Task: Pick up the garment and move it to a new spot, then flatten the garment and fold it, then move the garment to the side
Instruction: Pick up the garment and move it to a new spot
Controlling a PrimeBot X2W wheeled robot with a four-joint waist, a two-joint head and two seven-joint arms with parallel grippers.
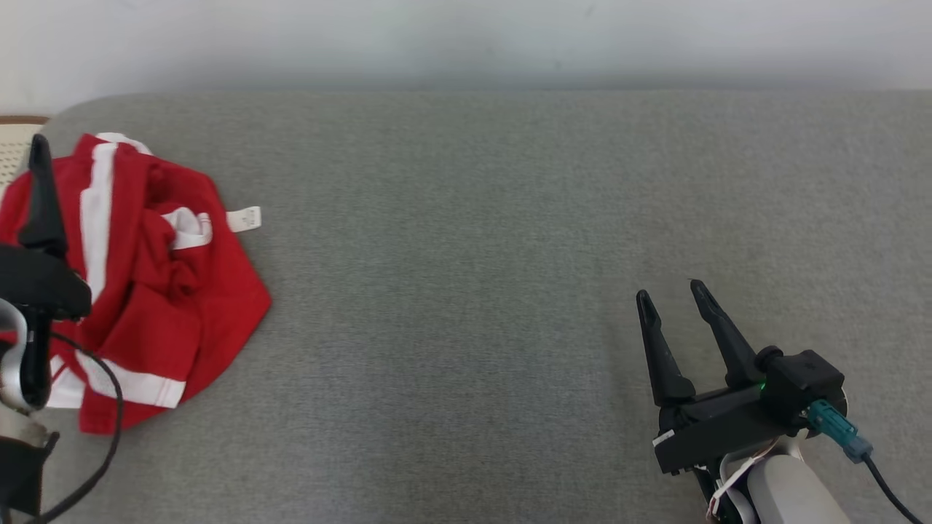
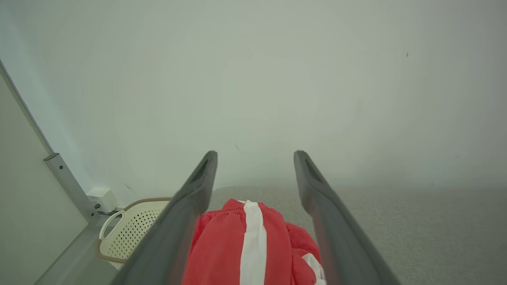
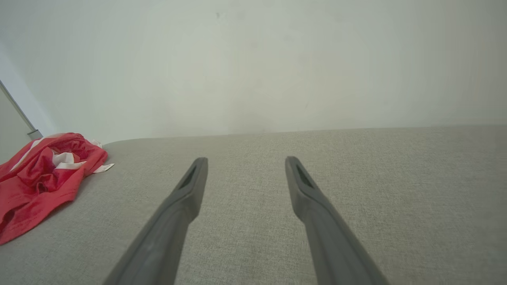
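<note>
A grey fabric-covered surface (image 1: 466, 291) stretches across the head view, with a plain pale wall (image 1: 466, 36) behind it.

At the surface's far left end lies a red garment (image 1: 167, 291) with white stripes, crumpled into a loose heap. A small white label (image 1: 244, 218) sticks out from its right edge onto the grey fabric.

The left hand (image 2: 255, 156) is over the garment's left side. In the head view, one of its dark fingers (image 1: 40, 189) points up the picture across the red cloth. In the left wrist view its two fingers are spread wide apart with nothing gripped between them. The red cloth and one white stripe show below and between them. The fingers do not touch the cloth.

A cream perforated laundry basket (image 2: 130, 225) with a handle sits just beyond the surface's left end, near the garment.

The right hand (image 1: 670, 292) is at the lower right of the head view, well apart from the garment. Its fingers are also spread and hold nothing, with bare grey fabric under them. From the right wrist view, the garment (image 3: 43, 174) lies far off to the left.
</note>
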